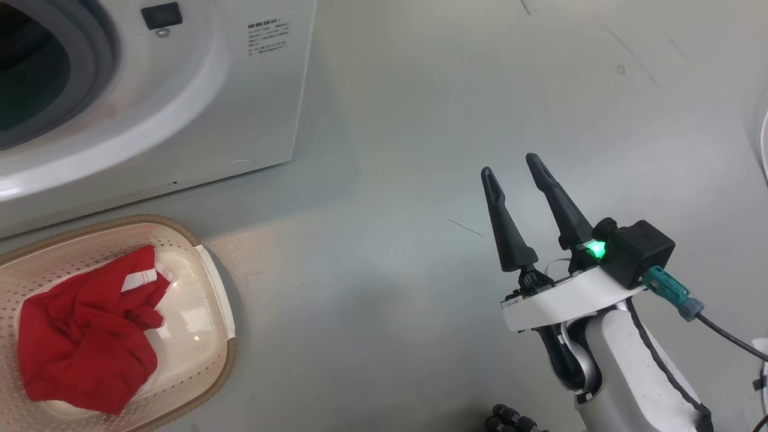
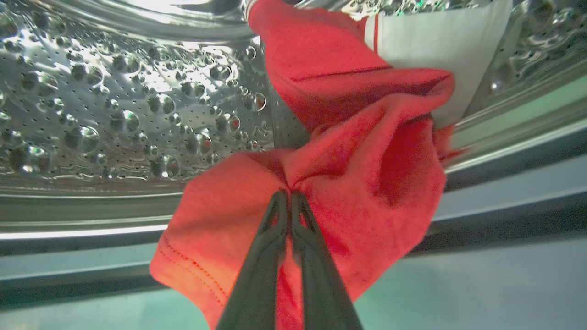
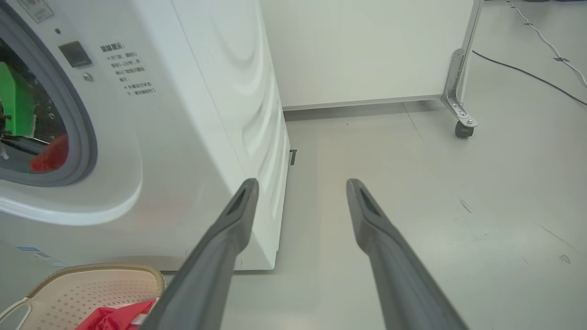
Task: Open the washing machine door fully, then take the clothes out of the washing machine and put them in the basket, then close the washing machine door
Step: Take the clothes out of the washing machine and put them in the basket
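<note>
Left wrist view — gripper [image 2: 289, 195] pinches bunched red clothes [image 2: 367, 174].

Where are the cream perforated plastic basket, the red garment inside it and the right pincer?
Cream perforated plastic basket [image 1: 217, 297]: head view, right rim.
Red fabric garment [image 1: 84, 348]: head view, middle.
Right pincer [image 1: 509, 164]: head view, between fingertips.

The white washing machine [image 1: 180, 120] stands on the floor, its grey-ringed mouth open. In its dimpled steel drum [image 2: 114, 114], a crumpled red garment [image 2: 367, 174] with a white panel is pinched by the left tool [image 2: 290, 195]. The cream holed basket [image 1: 219, 318], just before the machine, holds another red piece [image 1: 84, 342] with white trim.
</note>
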### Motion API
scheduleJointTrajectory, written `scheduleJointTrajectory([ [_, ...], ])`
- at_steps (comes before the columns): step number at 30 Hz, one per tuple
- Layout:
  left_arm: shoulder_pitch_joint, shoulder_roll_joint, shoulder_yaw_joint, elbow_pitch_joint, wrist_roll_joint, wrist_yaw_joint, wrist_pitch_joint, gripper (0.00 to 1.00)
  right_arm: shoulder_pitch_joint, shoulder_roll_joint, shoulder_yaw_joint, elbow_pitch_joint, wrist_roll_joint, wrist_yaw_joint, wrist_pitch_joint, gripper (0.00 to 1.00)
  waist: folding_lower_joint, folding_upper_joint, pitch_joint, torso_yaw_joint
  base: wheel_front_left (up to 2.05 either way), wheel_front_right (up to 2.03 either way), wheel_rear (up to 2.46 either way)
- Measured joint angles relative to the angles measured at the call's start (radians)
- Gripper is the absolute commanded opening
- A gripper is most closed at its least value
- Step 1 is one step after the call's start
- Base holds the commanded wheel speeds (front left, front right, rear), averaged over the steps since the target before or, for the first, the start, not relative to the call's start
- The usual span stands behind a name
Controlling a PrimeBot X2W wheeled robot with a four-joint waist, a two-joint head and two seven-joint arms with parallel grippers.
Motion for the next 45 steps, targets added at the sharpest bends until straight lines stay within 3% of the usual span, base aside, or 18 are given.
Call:
scheduleJointTrajectory([
  [26,0.157,-0.127,-0.02,0.057,-0.044,-0.036,-0.345,0.0,0.034,-0.005,-0.098,0.065,-0.055,0.006,0.0,1.0,0.0,0.0,-0.185,0.138,0.0,0.0,0.0],
  [45,0.332,-0.151,-0.062,0.058,-0.045,-0.058,-0.528,0.0,0.114,-0.005,-0.124,0.104,-0.061,0.033,0.0,1.0,0.0,0.0,-0.346,0.222,0.0,0.0,0.0],
])
